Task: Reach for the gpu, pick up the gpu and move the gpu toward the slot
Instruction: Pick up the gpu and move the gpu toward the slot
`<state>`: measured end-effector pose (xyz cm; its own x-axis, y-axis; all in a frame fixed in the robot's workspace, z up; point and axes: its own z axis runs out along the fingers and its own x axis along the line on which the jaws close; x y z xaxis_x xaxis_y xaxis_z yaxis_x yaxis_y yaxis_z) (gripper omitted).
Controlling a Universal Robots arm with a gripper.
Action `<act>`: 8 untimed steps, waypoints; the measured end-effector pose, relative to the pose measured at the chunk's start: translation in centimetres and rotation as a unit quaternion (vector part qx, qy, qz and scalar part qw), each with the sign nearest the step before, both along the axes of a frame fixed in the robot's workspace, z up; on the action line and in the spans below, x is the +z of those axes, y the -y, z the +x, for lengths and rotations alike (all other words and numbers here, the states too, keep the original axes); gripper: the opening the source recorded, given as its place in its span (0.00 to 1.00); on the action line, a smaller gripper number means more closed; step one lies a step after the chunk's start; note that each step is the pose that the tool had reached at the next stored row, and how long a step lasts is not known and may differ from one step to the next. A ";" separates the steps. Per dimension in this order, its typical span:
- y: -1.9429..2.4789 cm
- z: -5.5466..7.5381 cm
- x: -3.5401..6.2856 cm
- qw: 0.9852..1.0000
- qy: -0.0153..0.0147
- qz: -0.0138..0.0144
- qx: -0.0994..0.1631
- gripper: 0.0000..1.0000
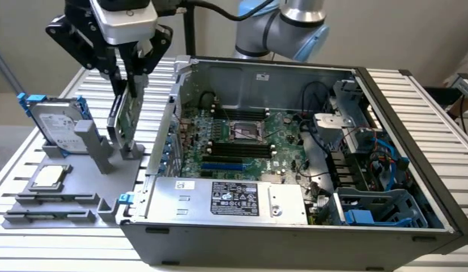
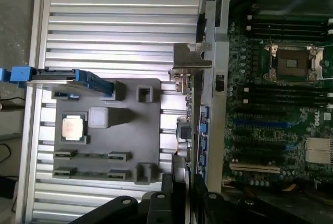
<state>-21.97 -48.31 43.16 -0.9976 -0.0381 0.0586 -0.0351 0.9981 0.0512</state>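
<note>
You have an open computer case (image 1: pixel 415 187) on the slatted table (image 1: pixel 438 113), its green board (image 1: pixel 242 141) exposed. At the exterior view's left of the case sits a grey holder tray (image 1: pixel 68 187). On that tray a silver hard drive (image 1: pixel 60 129) with blue rails stands upright, a small square silver chip (image 1: pixel 51 177) lies flat nearer the camera, and a grey post (image 1: pixel 94 144) rises between the drive and the card. The case's side wall (image 1: pixel 170 122) stands just beside the card, between it and the board.

The card (image 1: pixel 124 116) is thin, flat and green, standing on edge and looking dark and slim; in the wrist view its silver end bracket (image 2: pixel 190 61) shows at the far end. It sits over the tray's upright support (image 1: pixel 132 150), close against the case wall; you cannot tell whether it rests in the support.

The gripper (image 1: pixel 128 76) comes down from above, its black fingers closed on the card's top edge.
</note>
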 end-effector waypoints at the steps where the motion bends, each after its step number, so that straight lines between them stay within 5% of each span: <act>1: 0.01 0.5 0.37 1.000 0.000 0.001 0.000 0.26; 8: 0.03 3.6 1.68 1.000 0.000 0.007 0.000 0.26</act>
<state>-18.33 -48.34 44.84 -0.9975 -0.0389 0.0588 -0.0351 0.9973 0.0647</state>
